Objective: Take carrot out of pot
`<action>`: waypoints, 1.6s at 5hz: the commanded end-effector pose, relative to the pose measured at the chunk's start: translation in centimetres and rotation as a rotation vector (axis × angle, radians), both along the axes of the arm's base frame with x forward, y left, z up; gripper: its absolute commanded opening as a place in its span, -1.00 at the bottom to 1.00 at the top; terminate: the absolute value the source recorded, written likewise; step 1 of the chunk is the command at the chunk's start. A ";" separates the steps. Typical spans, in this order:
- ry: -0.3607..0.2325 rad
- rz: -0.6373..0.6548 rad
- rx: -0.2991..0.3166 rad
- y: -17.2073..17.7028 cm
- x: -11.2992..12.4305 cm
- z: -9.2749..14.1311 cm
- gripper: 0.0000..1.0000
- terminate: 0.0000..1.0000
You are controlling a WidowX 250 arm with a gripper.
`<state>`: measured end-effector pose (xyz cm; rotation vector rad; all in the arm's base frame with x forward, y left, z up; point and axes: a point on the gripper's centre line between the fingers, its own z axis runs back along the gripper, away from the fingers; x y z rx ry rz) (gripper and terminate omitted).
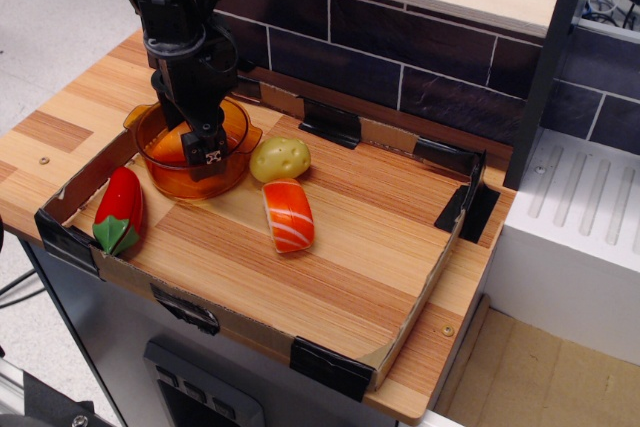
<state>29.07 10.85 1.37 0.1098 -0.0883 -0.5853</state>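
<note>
- We see a toy potato (280, 159) lying on the wooden tray (350, 247).
- Just in front of it we find a salmon sushi piece (288, 215).
- At the tray's left edge we note a red pepper (118, 209), green stem toward us.

Below my black gripper (207, 152) I saw the translucent amber pot (232, 162) holding a plain orange carrot (170, 146). Right of it lay a yellow-green potato (280, 159) and orange, white-striped sushi (288, 215); left, a red, green-stemmed pepper (118, 207).
</note>
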 end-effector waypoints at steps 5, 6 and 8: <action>-0.092 0.042 -0.038 -3.4 -1.3 9.9 -1.00 -1.00; -0.062 -0.005 -0.033 -5.1 -2.5 8.5 -1.00 -1.00; -0.009 -0.093 0.009 -6.0 -5.9 4.8 -1.00 -1.00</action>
